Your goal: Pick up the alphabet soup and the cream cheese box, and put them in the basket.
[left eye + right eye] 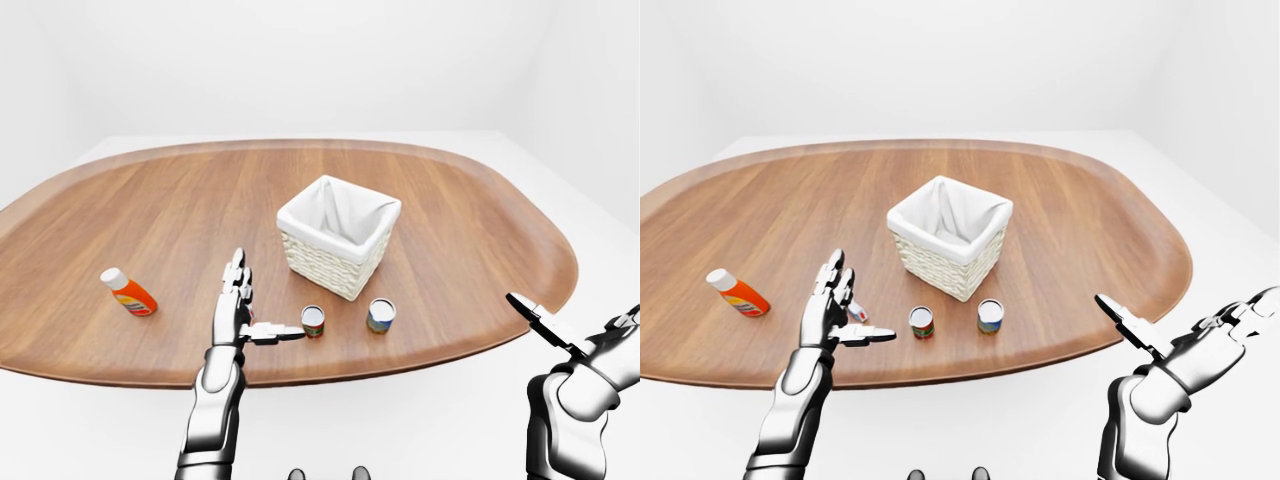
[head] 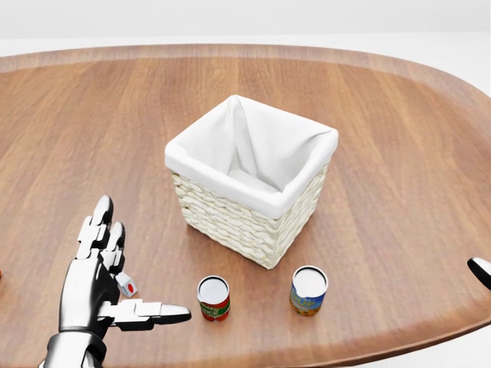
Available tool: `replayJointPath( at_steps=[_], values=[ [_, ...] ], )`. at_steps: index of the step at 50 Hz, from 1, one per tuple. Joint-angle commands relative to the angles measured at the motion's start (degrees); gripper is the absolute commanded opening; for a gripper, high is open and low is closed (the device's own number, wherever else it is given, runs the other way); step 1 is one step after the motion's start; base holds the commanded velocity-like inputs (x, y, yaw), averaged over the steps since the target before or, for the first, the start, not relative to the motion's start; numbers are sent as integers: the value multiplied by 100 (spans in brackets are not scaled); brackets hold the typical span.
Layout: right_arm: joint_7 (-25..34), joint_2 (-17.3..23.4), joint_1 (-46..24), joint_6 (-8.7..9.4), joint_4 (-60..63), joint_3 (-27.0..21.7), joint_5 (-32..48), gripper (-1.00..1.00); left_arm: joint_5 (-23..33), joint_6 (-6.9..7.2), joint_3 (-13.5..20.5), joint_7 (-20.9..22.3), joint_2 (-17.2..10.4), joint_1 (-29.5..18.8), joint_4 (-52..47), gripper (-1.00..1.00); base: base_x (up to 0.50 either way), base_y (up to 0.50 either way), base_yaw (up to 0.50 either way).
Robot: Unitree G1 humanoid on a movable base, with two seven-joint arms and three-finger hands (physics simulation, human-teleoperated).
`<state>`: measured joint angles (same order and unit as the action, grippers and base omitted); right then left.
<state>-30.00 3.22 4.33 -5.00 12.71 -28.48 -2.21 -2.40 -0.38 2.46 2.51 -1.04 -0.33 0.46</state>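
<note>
Orange bottle lies well left on the table; a red-labelled can stands beside the alphabet soup, both just below the basket. Cream cheese box mostly hidden behind the left hand — fingers spread, grasping nothing. Right hand splayed too, off the table's right edge — empty

both hands raised — left hand, right hand fingers spread

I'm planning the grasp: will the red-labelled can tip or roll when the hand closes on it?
The red-labelled can stands upright and looks squat, so it probably resists tipping. If knocked over, its round body would likely roll. Its smooth wall may slip in the open left hand.
</note>
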Motion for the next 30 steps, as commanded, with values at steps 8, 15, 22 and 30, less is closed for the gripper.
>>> replayJointPath(
  at_steps=[8, 15, 22, 30],
  values=[
    [0, -4, 6, 0, 1, -17, -13, 100, -81, 63, 32, -51, 0, 16, -58, 100, 20, 0, 0],
    [0, 1, -9, 0, 0, -14, -9, 100, -120, 59, 51, -54, -5, -22, -18, 100, 20, 0, 0],
    [0, 3, -4, 0, 27, -6, 4, 100, -141, 29, 57, -50, -10, -33, 31, 100, 20, 0, 0],
    [0, 6, -15, 0, -10, -13, -2, 100, -161, -10, 74, -43, -18, -74, 127, 100, 20, 0, 0]
  ],
)
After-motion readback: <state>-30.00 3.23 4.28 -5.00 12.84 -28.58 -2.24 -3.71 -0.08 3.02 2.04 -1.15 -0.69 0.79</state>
